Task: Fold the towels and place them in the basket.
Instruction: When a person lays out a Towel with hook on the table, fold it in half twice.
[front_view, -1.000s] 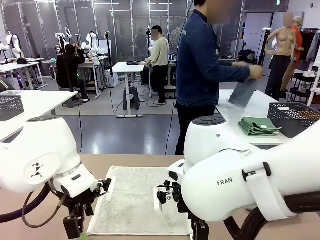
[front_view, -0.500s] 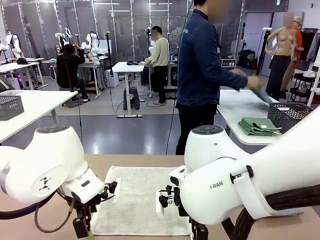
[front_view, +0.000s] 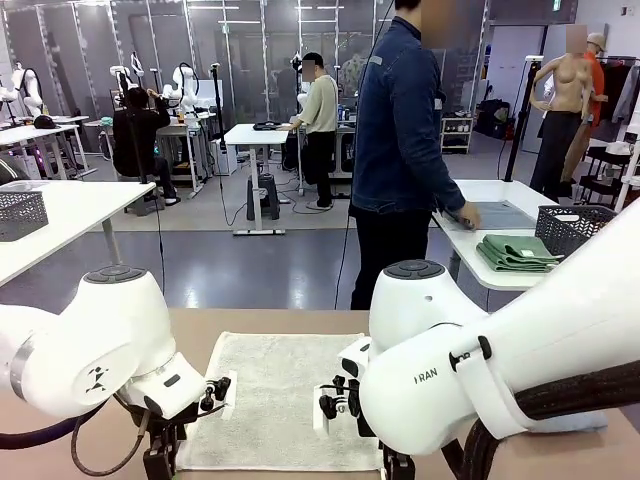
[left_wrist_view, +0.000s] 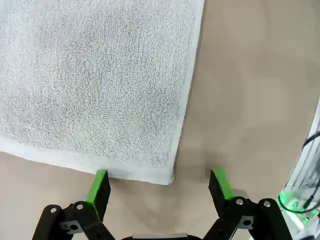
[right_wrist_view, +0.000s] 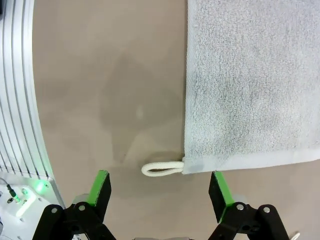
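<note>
I judged the towel (left_wrist_view: 100, 75) light, limp and slightly grippy, best pinched at its two near corners along the hem. My left gripper (left_wrist_view: 159, 184) stood wide open, with one corner flat on the table (left_wrist_view: 250, 100) just between its pads. My right gripper (right_wrist_view: 159, 184) was equally wide, with the other corner and its loop (right_wrist_view: 160, 169) between its pads.

We see the pale blue-grey towel (front_view: 280, 400) spread flat and unfolded on our tan counter (front_view: 260, 322), its white corner loop (right_wrist_view: 161, 169) lying outward.
</note>
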